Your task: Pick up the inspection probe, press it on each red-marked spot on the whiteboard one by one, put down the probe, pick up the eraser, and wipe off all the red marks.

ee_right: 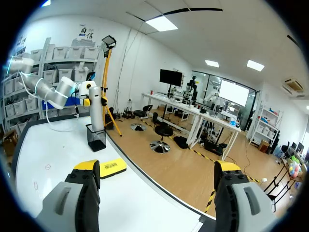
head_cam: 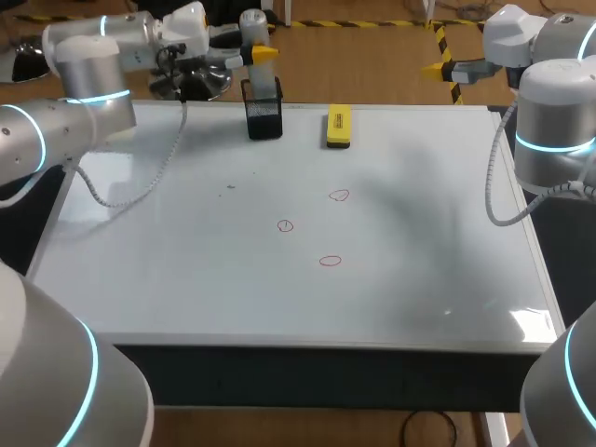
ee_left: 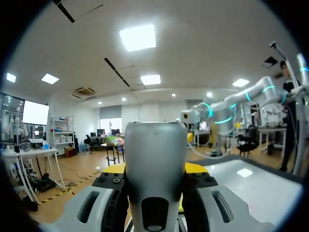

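The grey cylindrical probe stands upright at the back of the whiteboard, its lower end at the mouth of a black holder. My left gripper is shut on the probe, whose body fills the gap between the yellow tips in the left wrist view. Three red circles are drawn near the board's middle. The yellow eraser lies to the right of the holder. My right gripper is wide open and empty, high over the board's far right corner.
From the right wrist view, the holder and the eraser sit along the board's far edge. A grey cable hangs from my left arm over the board's left part.
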